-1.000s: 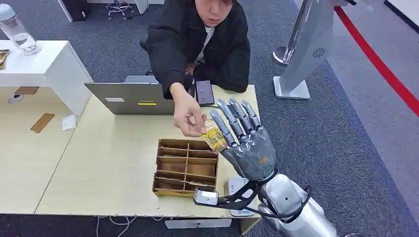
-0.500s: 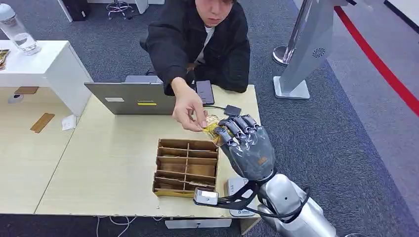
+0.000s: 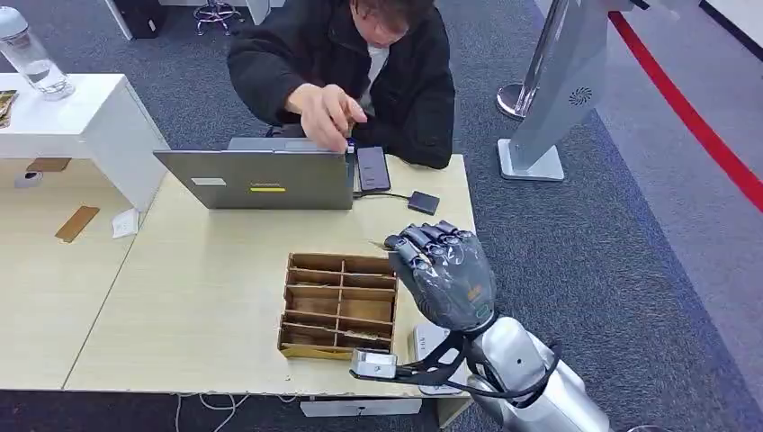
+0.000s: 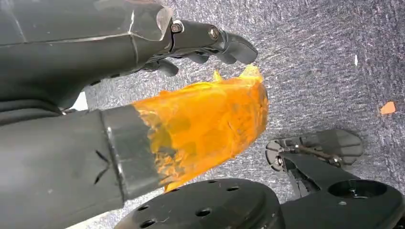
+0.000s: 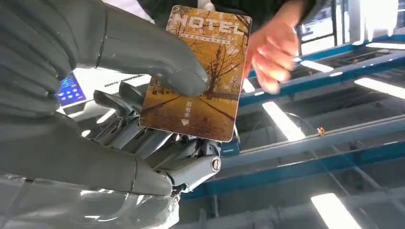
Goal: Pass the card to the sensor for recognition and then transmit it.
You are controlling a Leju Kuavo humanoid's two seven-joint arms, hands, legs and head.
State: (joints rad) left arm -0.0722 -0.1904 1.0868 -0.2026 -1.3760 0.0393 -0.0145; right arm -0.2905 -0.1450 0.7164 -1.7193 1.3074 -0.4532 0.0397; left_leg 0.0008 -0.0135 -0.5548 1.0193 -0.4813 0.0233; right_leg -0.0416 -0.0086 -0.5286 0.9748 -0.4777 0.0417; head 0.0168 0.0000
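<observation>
Card: the orange-and-gold plastic hotel key card (image 5: 196,71), printed with autumn trees, is sitting in the robot's right hand (image 3: 443,274), above the table edge just beside the box; in the head view a thin sliver of it is showing at the fingertips (image 3: 376,243).
Right hand: the thick grey thumb (image 5: 157,55) is pressing the card's printed face against the darker fingers (image 5: 129,107) behind it, so the card is clamped flat with most of its face standing free, which, I judge, is suiting a presentation to a reader.
Left hand: the left hand (image 4: 210,40) is hanging low over grey carpet; its dark fingers are looking curled in, yet whether it is clenched or loose I cannot tell.
Person: the black-jacketed person's hand (image 3: 322,112) is hovering over the grey laptop (image 3: 256,178), well apart from the card, so the robot alone is carrying it.
Sensor: the small dark square pad (image 3: 423,202) on a cable beside the black phone (image 3: 372,167) is lying near the closed hand; it is probably the reader, though that is a guess.
Box: the brown cardboard divided box (image 3: 339,306) is resting on the pale wooden table (image 3: 207,288), touching nothing in the hand.
Stage: the card is looking freshly taken; scanning and passing it on are not yet done.
</observation>
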